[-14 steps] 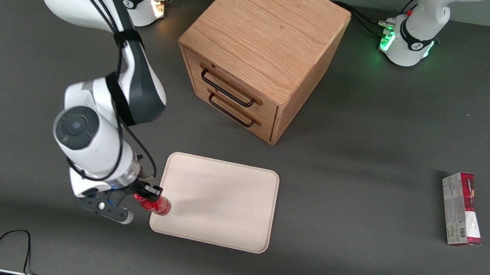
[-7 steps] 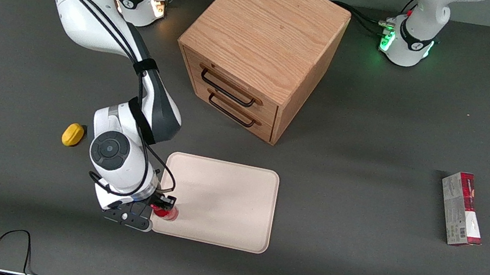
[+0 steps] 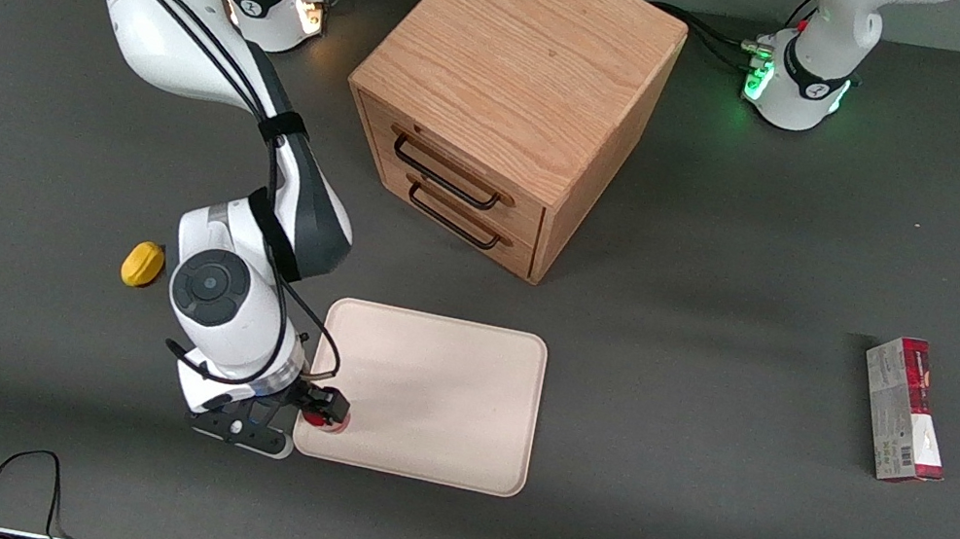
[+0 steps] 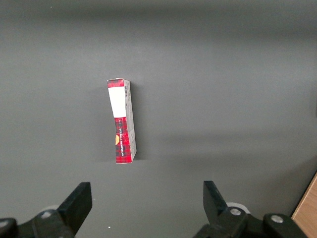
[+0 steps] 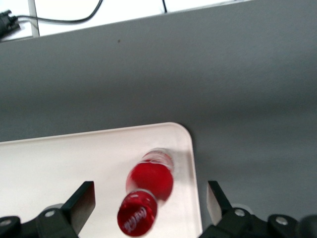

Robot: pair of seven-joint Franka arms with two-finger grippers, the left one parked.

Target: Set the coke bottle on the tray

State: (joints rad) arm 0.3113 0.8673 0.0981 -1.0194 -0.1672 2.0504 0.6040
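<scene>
The coke bottle (image 3: 326,419) (image 5: 151,181), glossy red with a red cap, stands upright on the pale tray (image 3: 437,400) (image 5: 74,163). It is in the tray's corner nearest the front camera, toward the working arm's end. My right gripper (image 3: 323,406) (image 5: 148,198) hangs directly above it, open. The two black fingers (image 5: 81,201) stand wide on either side of the bottle and do not touch it. The front view shows only a bit of the bottle's red body below the hand.
A wooden two-drawer cabinet (image 3: 510,97) stands farther from the camera than the tray. A small yellow object (image 3: 142,264) lies beside the working arm. A red-and-grey carton (image 3: 905,409) (image 4: 122,121) lies toward the parked arm's end. The table's front edge (image 5: 148,20) runs close by.
The gripper carried the bottle from beside the tray to over its corner. The fingers have opened, and the bottle now stands free on the tray.
</scene>
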